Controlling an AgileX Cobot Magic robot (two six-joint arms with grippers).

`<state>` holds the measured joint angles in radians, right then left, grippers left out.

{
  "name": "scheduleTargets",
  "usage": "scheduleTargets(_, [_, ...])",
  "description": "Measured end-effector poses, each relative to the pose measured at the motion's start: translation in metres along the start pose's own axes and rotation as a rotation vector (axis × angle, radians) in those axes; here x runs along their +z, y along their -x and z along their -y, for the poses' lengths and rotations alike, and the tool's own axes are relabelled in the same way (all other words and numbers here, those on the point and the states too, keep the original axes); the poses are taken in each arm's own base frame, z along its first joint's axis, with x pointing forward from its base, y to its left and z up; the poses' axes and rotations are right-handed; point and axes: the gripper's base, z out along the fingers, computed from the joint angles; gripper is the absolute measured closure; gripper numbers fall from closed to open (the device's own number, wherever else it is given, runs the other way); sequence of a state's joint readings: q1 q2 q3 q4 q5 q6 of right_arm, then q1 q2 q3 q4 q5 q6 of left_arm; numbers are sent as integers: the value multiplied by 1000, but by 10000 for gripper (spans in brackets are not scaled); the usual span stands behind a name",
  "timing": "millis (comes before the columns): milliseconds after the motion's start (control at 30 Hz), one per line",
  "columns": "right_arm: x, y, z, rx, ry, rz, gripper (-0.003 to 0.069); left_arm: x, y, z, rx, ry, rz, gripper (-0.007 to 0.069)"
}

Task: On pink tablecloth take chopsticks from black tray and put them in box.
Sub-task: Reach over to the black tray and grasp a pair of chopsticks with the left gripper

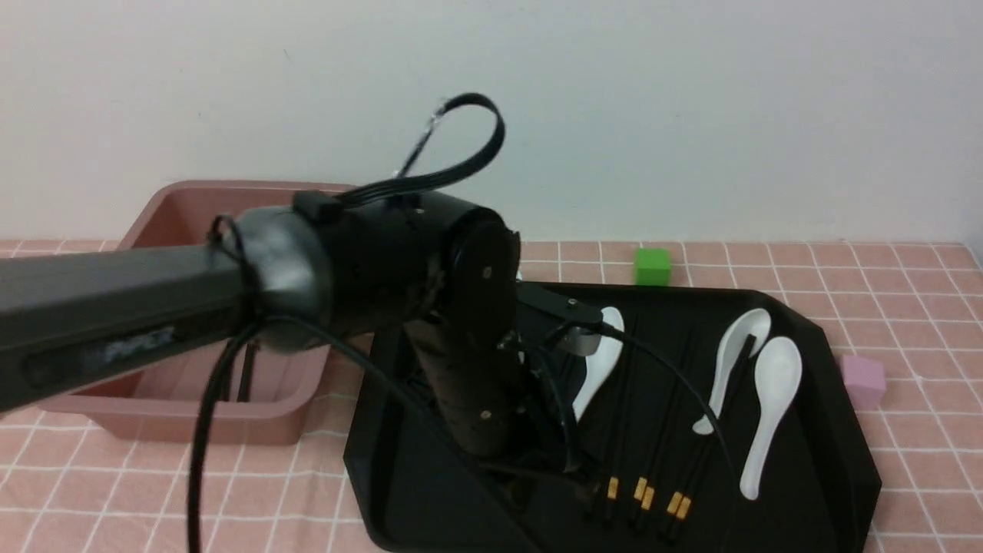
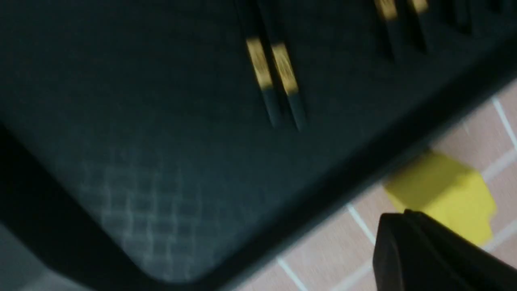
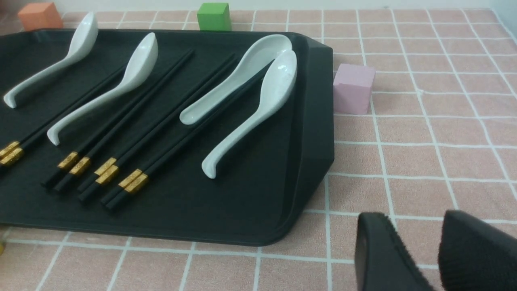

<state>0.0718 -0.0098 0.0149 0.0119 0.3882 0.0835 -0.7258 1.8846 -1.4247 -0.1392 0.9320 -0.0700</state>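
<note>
On the pink cloth [image 3: 424, 133] the chopsticks [image 3: 106, 171] lie paired on the tray [image 3: 242, 214], light, stiff and slick by my judgement, best pinched toward the thick end, my left gripper [image 2: 428, 254] hanging close above them, shut, my right gripper [image 3: 420, 226] parted, empty.

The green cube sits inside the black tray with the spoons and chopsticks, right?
No. The green cube sits on the pink tablecloth beyond the black tray's far rim, not inside it, as the right wrist view shows. The spoons and chopsticks do lie in the tray.
</note>
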Motion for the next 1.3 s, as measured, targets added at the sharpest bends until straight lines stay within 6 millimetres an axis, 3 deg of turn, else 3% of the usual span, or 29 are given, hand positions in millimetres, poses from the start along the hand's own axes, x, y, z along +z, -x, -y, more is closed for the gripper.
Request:
scheduleTargets(167, [0,0,0,0,0,0,419,16,17,-3,22,37,16,531])
scheduleTargets(367, [0,0,0,0,0,0,419,42,32,-8,-5,85,8,292])
scheduleTargets(500, [0,0,0,0,0,0,419,58,38,-12,-16,122,2,250])
scheduleTargets(833, [0,0,0,0,0,0,419,77,40,-16,-19,146,-8,297])
scheduleTargets(967, [0,0,0,0,0,0,419,80,41,-16,-30,147,-16,344])
scheduleTargets(1167, [0,0,0,0,0,0,419,80,40,-16,-102,165,-20,482])
scheduleTargets(1300, [0,0,0,0,0,0,419,79,40,-19,-125,199,-23,497])
